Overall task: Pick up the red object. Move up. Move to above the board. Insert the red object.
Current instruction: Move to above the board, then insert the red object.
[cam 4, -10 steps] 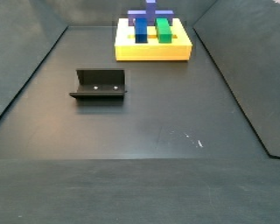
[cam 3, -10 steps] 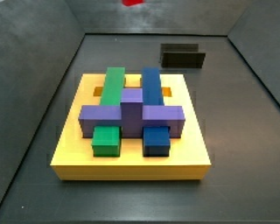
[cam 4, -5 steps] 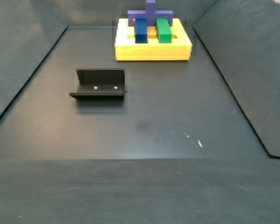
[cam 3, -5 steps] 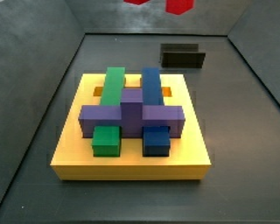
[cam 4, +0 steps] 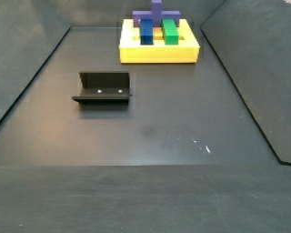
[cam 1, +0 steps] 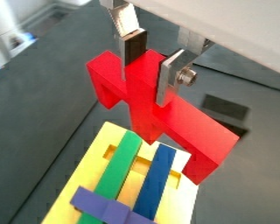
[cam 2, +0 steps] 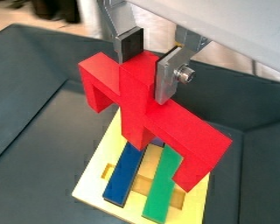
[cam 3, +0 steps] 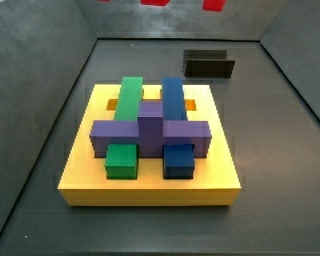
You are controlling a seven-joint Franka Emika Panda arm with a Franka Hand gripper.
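My gripper (cam 1: 150, 63) is shut on the red object (cam 1: 166, 118), with its silver fingers (cam 1: 171, 77) clamped on the central stem. It holds the red object in the air above the board (cam 1: 90, 166), a yellow slab bearing green (cam 1: 119, 162), blue (cam 1: 160, 179) and purple (cam 1: 101, 206) blocks. Both wrist views show this: the gripper (cam 2: 152, 57), the red object (cam 2: 143, 105) and the board (cam 2: 101, 175). In a side view only small red parts (cam 3: 156, 3) show at the top edge, beyond the board (cam 3: 149, 188). The board (cam 4: 160, 55) also shows in a side view without the gripper.
The dark fixture (cam 3: 210, 66) stands on the floor beyond the board, and it also shows in a side view (cam 4: 103, 88). Grey walls slope up around the dark floor (cam 4: 148, 136).
In a side view, the red object's parts at the top edge have spread wider, from one patch to three. The board and fixture have not moved.
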